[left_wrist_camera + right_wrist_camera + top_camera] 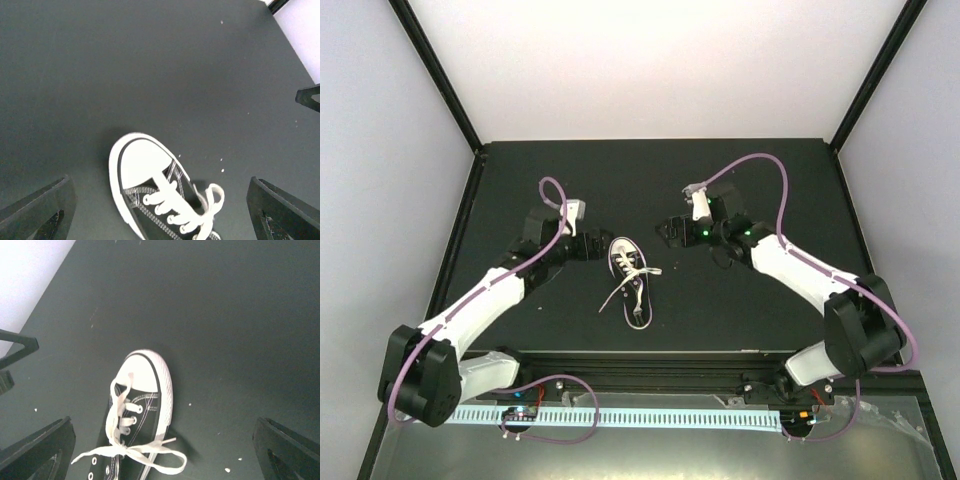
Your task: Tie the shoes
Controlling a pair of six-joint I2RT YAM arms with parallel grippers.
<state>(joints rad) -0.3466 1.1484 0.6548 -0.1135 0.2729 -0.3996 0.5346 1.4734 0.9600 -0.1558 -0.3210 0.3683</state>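
Note:
The shoe (628, 272) is a small black sneaker with a white toe cap, lying on the black mat with its toe pointing away from the arms. Its white laces (632, 287) meet in a knot over the tongue, with loops and ends spread to both sides. My left gripper (594, 246) is open and empty, just left of the toe. My right gripper (670, 231) is open and empty, up and to the right of the toe. In the left wrist view the shoe (145, 182) lies between the spread fingers (47, 207). In the right wrist view the shoe (142, 395) shows a lace loop (167, 462) hanging off its side.
The black mat (770, 180) covers the table, bounded by white walls and black corner posts (440, 80). A black rail with a white toothed strip (650, 415) runs along the near edge. Small white crumbs (227, 470) dot the mat.

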